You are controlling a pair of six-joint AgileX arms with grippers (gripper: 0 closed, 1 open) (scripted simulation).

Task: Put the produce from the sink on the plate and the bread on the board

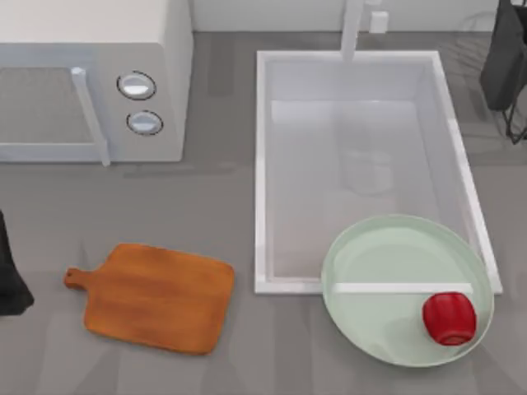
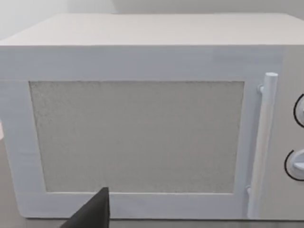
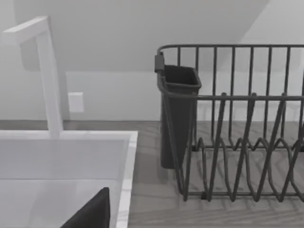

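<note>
While the red pepper [image 1: 449,318] sits on the green plate [image 1: 370,271] overlapping the sink [image 1: 260,164] and the board [image 1: 156,296] lies bare from above, the left wrist faces a microwave [image 2: 142,128], the right a dish rack [image 3: 237,128] — both arms parked, grips impossible to tell.

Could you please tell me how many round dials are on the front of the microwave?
2. The upper dial and the lower dial sit one above the other on the microwave panel, right of its door handle, at the table's back left.
</note>
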